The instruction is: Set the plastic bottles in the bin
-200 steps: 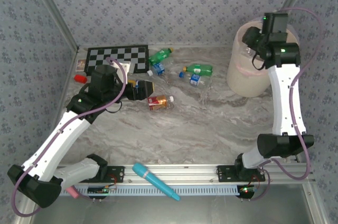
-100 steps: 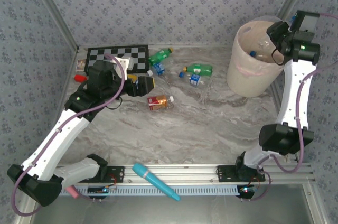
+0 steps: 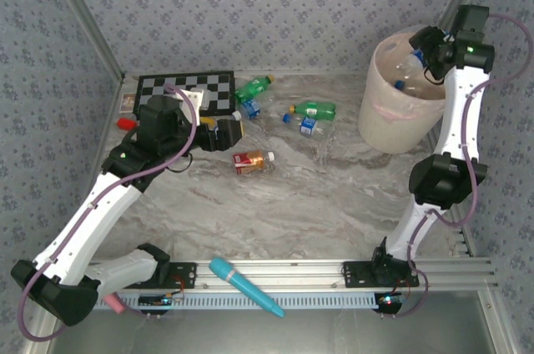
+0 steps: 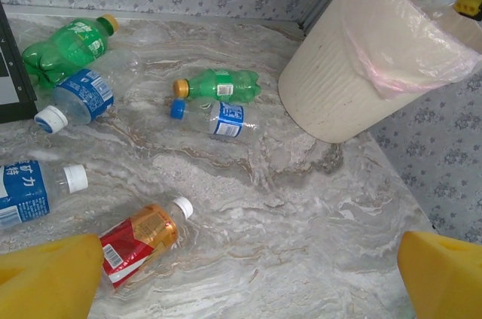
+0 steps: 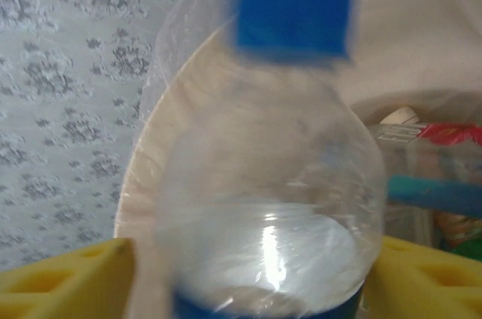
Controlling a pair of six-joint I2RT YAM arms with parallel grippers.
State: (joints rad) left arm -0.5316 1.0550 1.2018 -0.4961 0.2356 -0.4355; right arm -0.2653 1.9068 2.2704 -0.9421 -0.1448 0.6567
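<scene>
Marble counter (image 3: pixel 334 195), loose bottles (image 4: pixel 218 86); left claw (image 4: pixel 248 274) wide open, empty; right claw (image 5: pixel 248 274) open over bin (image 3: pixel 392 128), blurred blue-capped bottle (image 5: pixel 263 183) between its jaws.

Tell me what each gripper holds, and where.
Left gripper: nothing. Right gripper: a blurred blue-capped bottle sits between its fingers above the bin; it is being released.

I'm working in a lab test cell: papered panels (image 3: pixel 267 12) on aluminium posts (image 3: pixel 90 24) box in a marble-patterned bench (image 3: pixel 334 195), a checkerboard (image 3: pixel 183 87) lies at the back, and a slotted rail (image 3: pixel 317 287) fronts it.
</scene>
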